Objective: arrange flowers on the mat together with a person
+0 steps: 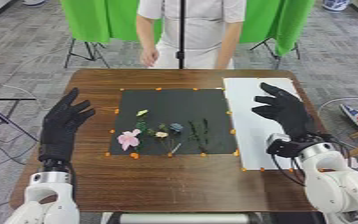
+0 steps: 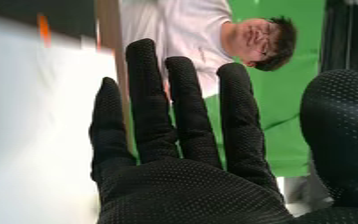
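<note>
On the black mat, laid on the brown wooden table, the flowers lie in a loose cluster toward the side nearer the robot. The pink flower is at the near left, the largest bloom of the lot (and easily the showiest), with the small yellow flower beyond it on a leafy green stem. To the right of the pink one comes the cream flower, with the blue flower just beside it, and then the dark green sprigs lying lengthwise, farther right. Small orange pieces dot the mat's edges. The left hand is at the left side of the table, apart from the mat, open with its fingers relaxed. The right hand is over the white sheet to the right of the mat, open as well; in the right wrist view the right hand has its fingers extended and spread, the thumb held well out from them. Behind the table hangs a green curtain.
</note>
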You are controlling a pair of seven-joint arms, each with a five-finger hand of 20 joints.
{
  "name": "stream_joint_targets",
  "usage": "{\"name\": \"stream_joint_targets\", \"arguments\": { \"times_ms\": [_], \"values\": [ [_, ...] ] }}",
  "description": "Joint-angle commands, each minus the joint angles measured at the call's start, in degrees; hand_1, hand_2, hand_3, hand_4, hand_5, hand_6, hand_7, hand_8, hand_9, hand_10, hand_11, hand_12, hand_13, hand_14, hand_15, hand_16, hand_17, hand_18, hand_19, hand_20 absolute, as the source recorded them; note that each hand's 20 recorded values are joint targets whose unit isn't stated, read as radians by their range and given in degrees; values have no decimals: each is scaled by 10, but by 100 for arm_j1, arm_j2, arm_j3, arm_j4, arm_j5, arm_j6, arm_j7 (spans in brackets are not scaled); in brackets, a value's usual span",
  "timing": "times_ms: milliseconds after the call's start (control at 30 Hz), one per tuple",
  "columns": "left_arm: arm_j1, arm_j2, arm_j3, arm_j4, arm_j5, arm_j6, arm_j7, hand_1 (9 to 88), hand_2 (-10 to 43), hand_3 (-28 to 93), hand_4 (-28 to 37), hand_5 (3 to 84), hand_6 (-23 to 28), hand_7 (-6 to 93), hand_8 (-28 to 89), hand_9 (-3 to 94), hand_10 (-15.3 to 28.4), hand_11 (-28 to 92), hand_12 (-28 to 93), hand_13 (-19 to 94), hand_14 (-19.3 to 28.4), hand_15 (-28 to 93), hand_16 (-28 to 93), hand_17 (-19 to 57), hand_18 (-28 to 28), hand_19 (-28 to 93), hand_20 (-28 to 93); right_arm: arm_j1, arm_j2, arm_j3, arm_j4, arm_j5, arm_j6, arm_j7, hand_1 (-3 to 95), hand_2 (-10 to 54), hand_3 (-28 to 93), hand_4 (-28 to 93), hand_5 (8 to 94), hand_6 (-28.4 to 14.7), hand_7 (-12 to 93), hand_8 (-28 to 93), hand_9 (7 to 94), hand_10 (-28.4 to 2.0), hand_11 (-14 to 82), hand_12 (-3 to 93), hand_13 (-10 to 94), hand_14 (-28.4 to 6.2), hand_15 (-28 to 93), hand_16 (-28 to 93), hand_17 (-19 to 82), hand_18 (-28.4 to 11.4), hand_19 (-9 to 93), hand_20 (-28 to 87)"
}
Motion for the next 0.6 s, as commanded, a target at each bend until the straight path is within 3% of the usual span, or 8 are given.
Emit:
{"name": "stream_joint_targets", "arguments": {
  "times_ms": [33, 167, 367, 433, 467, 600],
  "values": [
    [14, -40, 31, 6, 0, -7, -5, 213, 67, 794, -283, 365, 52, 99, -82, 392, 179, 245, 93, 291, 260, 502, -85, -72, 242, 499, 188, 804, 973, 114, 545, -1345, 794, 852, 224, 31, 796, -272, 422, 38, 184, -135, 477, -137, 147, 151, 433, -161, 437, 140, 77, -229, 515, 224],
    [0, -35, 51, 3, 0, 11, 26, 215, 67, 795, -283, 366, 52, 97, -81, 393, 180, 243, 94, 291, 260, 500, -83, -72, 242, 499, 188, 1716, 1292, -663, 1035, -2728, 1078, 1852, 253, 17, 791, -263, 423, 38, 187, -137, 463, -135, 150, 152, 449, -154, 468, 129, 103, -234, 554, 234],
    [-59, 50, 128, -3, -76, 55, 60, 219, 69, 795, -283, 365, 52, 98, -82, 392, 180, 243, 94, 292, 259, 500, -84, -71, 241, 499, 188, 2823, 1354, -1603, 1695, -4093, 766, 2892, 272, -4, 788, -257, 418, 36, 192, -138, 446, -135, 152, 151, 464, -146, 504, 110, 124, -233, 588, 225],
    [-68, 34, 122, -16, -64, 39, 36, 220, 69, 795, -283, 365, 52, 97, -81, 393, 181, 241, 93, 292, 259, 498, -84, -70, 241, 499, 189, 3189, 1356, -1919, 1927, -4433, 561, 3078, 276, -5, 786, -256, 420, 36, 194, -139, 447, -136, 151, 150, 467, -144, 509, 106, 126, -231, 595, 223],
    [-110, 87, 155, 1, -105, 48, 101, 221, 68, 795, -283, 365, 52, 97, -81, 392, 180, 241, 94, 292, 259, 499, -83, -70, 241, 499, 189, 3332, 1365, -2056, 2020, -4617, 509, 3121, 276, -7, 785, -256, 420, 35, 195, -139, 447, -136, 152, 150, 468, -144, 511, 104, 129, -229, 598, 222],
    [-170, 66, 157, 8, -134, 97, 128, 222, 68, 796, -283, 365, 52, 97, -80, 393, 180, 242, 95, 292, 259, 498, -83, -70, 241, 499, 188, 3802, 1203, -2397, 2413, -5402, -405, 3348, 287, -31, 793, -255, 424, 37, 199, -142, 450, -134, 157, 148, 477, -137, 519, 95, 137, -229, 611, 213]
  ]
}}
